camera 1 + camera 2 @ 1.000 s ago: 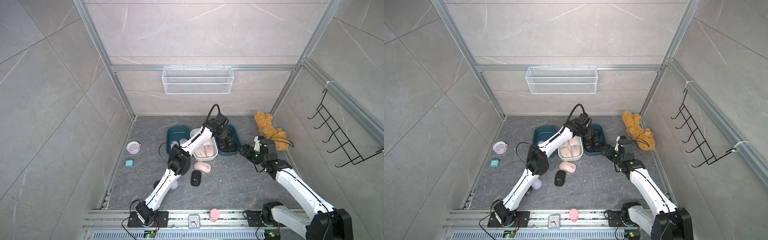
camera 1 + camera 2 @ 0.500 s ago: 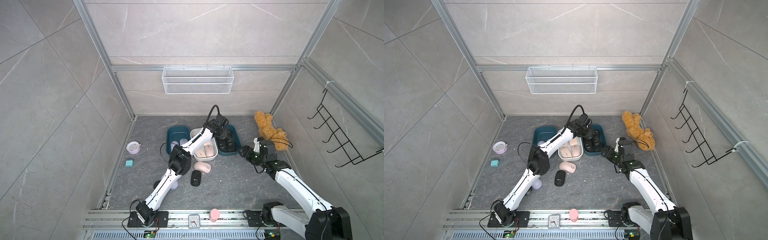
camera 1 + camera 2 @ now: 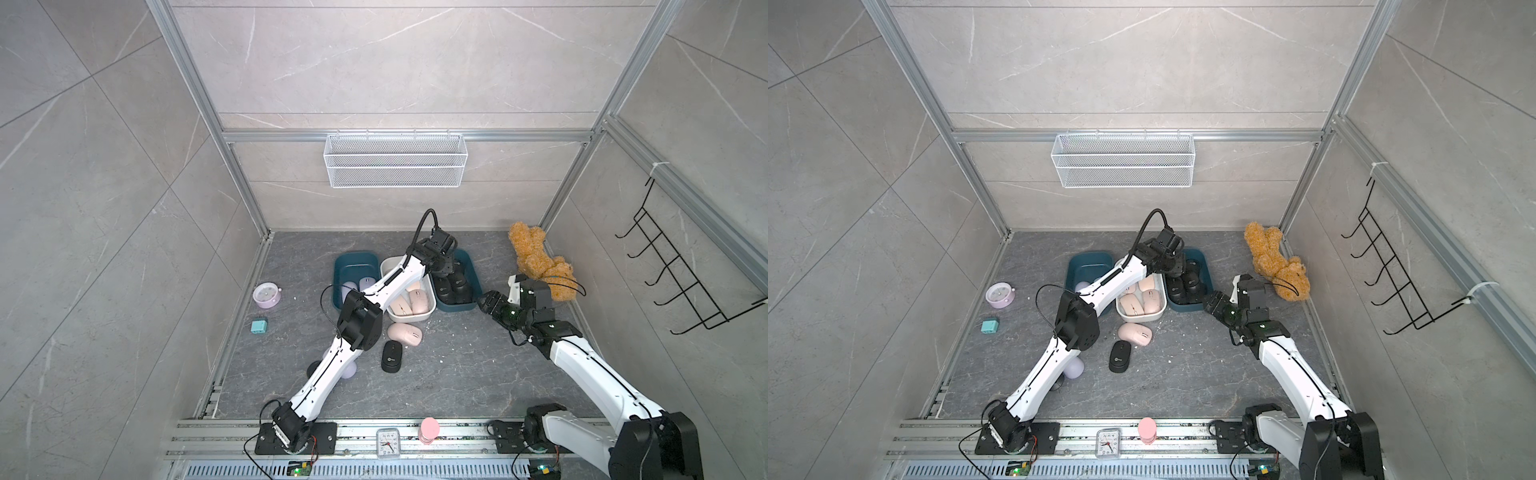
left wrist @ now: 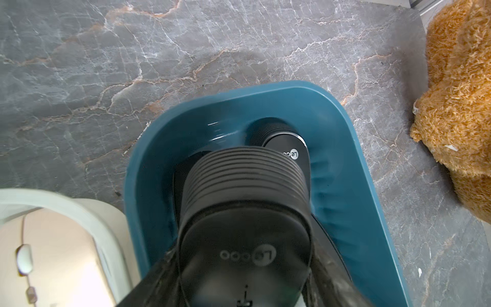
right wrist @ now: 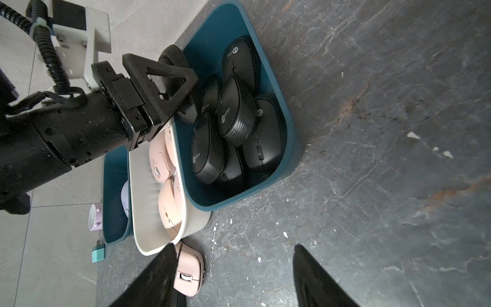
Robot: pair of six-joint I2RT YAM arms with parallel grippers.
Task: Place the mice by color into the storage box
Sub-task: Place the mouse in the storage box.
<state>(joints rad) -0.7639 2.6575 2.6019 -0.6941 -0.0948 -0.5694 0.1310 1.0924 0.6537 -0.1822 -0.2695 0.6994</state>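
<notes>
Left edge of floor (image 3: 457, 374): clock (image 3: 267, 295), and block (image 3: 259, 326) nearer the front. Loose lavender mouse (image 3: 1074, 368) lay on the floor, half hidden under my left arm. Three bins sat side by side toward the back. Left bin (image 3: 353, 259) held lavender mice (image 3: 350, 289). White bin (image 3: 411, 318) held pink mice (image 3: 417, 300). Just in front of it lay a loose pink mouse (image 3: 405, 333), with a loose black mouse (image 3: 391, 356) beside that. My left gripper (image 3: 444, 268) hung over the right bin (image 3: 457, 306), fingers clamped on a held mouse (image 4: 244, 202), black, above the black mice (image 3: 455, 286) piled inside. My right gripper (image 3: 484, 300) hovered by that bin's front right corner, fingers (image 5: 156, 276) apart, nothing between them. Back right corner: teddy (image 3: 536, 262).
</notes>
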